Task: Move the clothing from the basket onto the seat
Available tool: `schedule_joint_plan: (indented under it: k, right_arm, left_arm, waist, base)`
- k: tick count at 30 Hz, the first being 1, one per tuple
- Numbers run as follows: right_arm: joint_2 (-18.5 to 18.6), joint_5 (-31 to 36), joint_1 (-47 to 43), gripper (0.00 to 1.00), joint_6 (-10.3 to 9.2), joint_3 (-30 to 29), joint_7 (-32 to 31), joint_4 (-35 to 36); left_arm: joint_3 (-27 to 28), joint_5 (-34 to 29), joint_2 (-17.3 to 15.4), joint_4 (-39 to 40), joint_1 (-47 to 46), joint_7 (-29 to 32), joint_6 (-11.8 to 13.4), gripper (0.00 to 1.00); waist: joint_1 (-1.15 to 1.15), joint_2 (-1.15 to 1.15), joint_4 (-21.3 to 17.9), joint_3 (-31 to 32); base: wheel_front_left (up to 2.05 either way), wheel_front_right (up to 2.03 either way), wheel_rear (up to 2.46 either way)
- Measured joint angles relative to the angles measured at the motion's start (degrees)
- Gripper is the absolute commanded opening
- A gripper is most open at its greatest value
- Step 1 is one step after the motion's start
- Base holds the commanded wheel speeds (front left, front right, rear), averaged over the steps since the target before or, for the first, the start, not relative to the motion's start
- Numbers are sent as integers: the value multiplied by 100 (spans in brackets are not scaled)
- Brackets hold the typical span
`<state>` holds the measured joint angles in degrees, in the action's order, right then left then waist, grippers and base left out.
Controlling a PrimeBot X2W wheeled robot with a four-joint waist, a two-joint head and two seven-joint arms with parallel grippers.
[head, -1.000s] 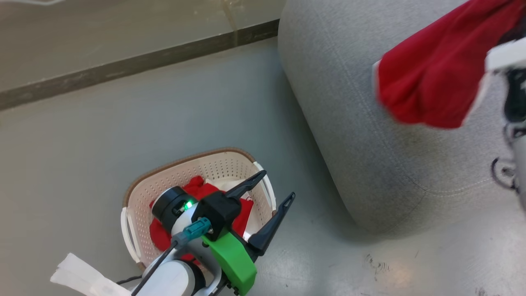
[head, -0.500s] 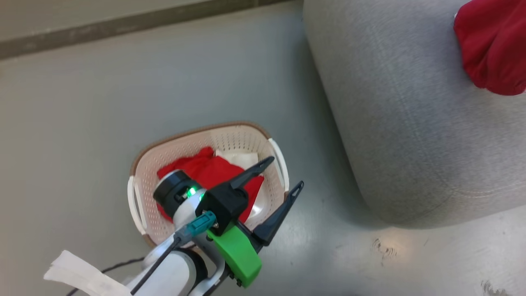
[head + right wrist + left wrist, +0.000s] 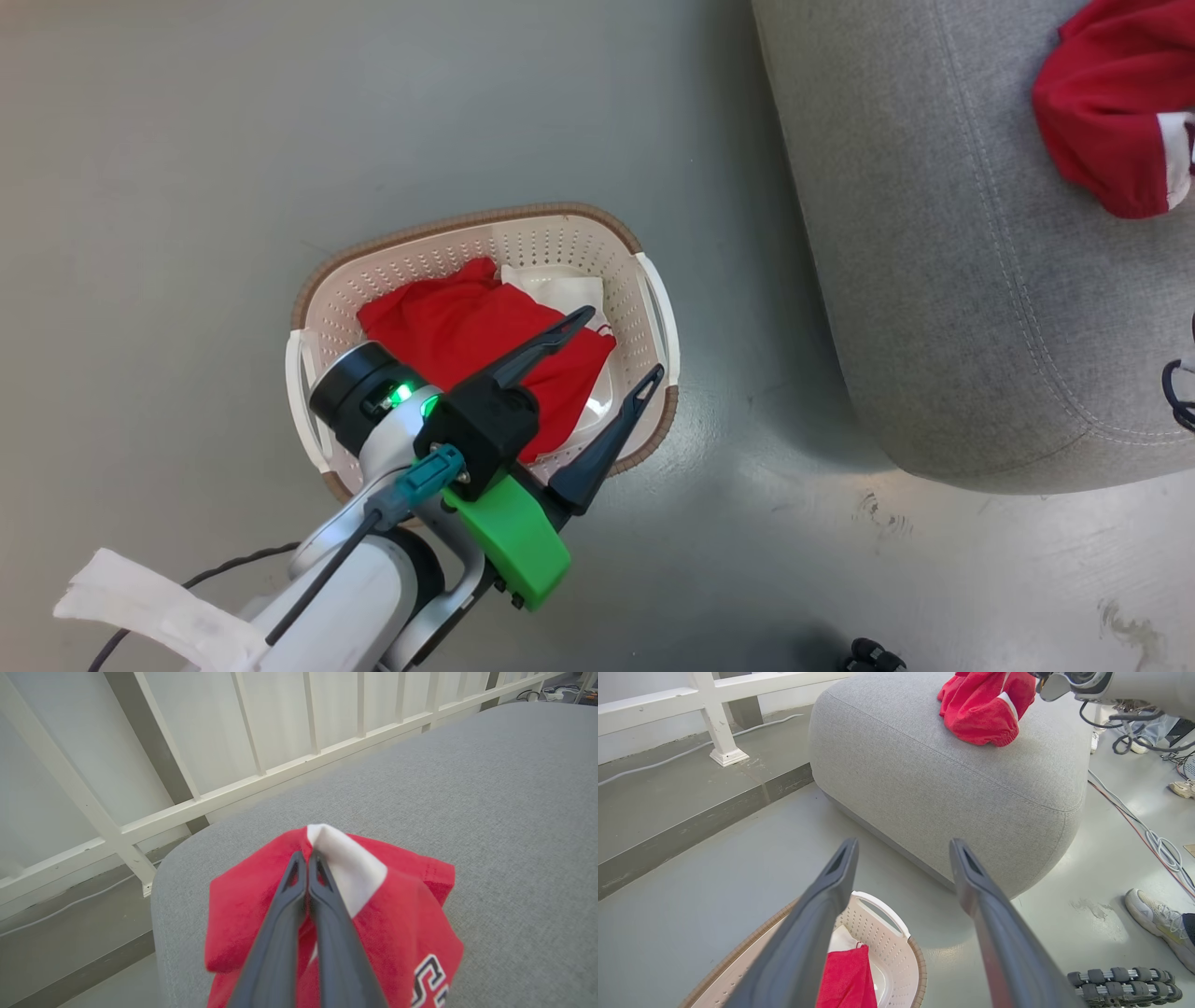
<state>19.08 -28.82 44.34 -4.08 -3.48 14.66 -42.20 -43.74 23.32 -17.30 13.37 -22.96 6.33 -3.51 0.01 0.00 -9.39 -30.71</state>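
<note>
Since a second ago the head camera has swung, so the basket (image 3: 439, 238) and the grey seat (image 3: 934, 233) sit differently in the head view. The real change is at the right claw (image 3: 307, 856): its red garment (image 3: 1102, 131), then dangling in the air, now rests bunched on the seat top, at about 2 o'clock from the basket. That claw is clenched on a red-and-white fold of the garment. The left claw (image 3: 624, 342) hangs released above the basket, fingers spread wide and holding nothing, with more red clothing (image 3: 448, 322) lying inside beneath it. The step in hand looks like setting down one piece on the seat. Next, the right claw needs to let go and lift clear without dragging the cloth off the cushion. The left claw must then dip into the basket and pinch the remaining clothing well inside the rim.
</note>
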Motion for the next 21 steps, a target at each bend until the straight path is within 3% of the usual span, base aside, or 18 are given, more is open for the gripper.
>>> schedule_joint_plan:
  k: [9, 10, 11, 21]
  right_arm:
    - [67, 3, 51, 0, 53, -153, 0, -203]
    - [74, 11, 80, 44, 53, -162, 0, -231]
    - [74, 16, 102, 98, 54, -162, 0, -243]
    - [51, 240, 15, 100, 183, -67, 0, -344]
  left_arm:
    - [13, 2, -2, -120, -29, -25, -11, 100]
    - [14, 4, -4, -159, -30, -47, -43, 100]
    - [12, 12, -5, -179, -30, -58, -53, 100]
    - [25, 73, 44, -392, -29, -285, -57, 100]
  waist:
    - [0, 0, -9, -1]
    - [-1, 0, -8, 15]
    - [0, 0, -8, 35]
    - [-1, 0, 38, 341]
  base:
    - [0, 0, 0]
    - [0, 0, 0]
    - [0, 0, 0]
    - [0, 0, 0]
